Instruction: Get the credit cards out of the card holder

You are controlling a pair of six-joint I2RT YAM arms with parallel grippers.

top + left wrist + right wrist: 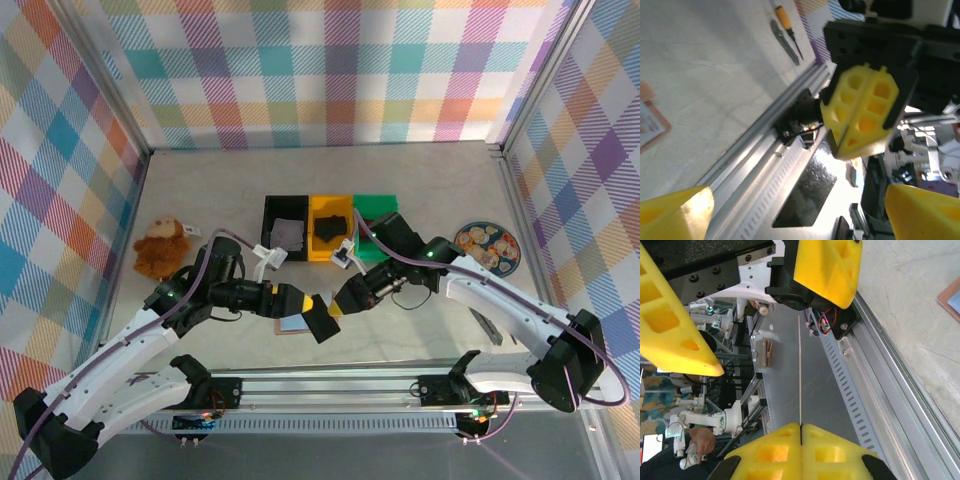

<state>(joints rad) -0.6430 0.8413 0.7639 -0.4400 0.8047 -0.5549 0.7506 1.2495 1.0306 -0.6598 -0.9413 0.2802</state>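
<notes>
The card holder [291, 323] lies open on the table below the grippers, pinkish-tan with a pale blue-grey inside; its edge also shows as the card holder [651, 121] and the card holder [951, 296]. My right gripper [800, 427] is shut on a black card [810, 196], seen edge-on as a thin line, the card [800, 370]. From above, the right gripper [342, 303] holds it well above the table. My left gripper [797, 202] is open, one finger on each side of the card and not touching it. In the top view the left gripper [312, 318] faces the right one.
Black [285, 212], yellow [331, 208] and green [376, 205] bins stand in a row behind. A plush toy [161, 246] sits at left, a patterned plate [487, 246] at right. Hand tools [785, 31] lie on the table. The aluminium rail [330, 378] runs along the front edge.
</notes>
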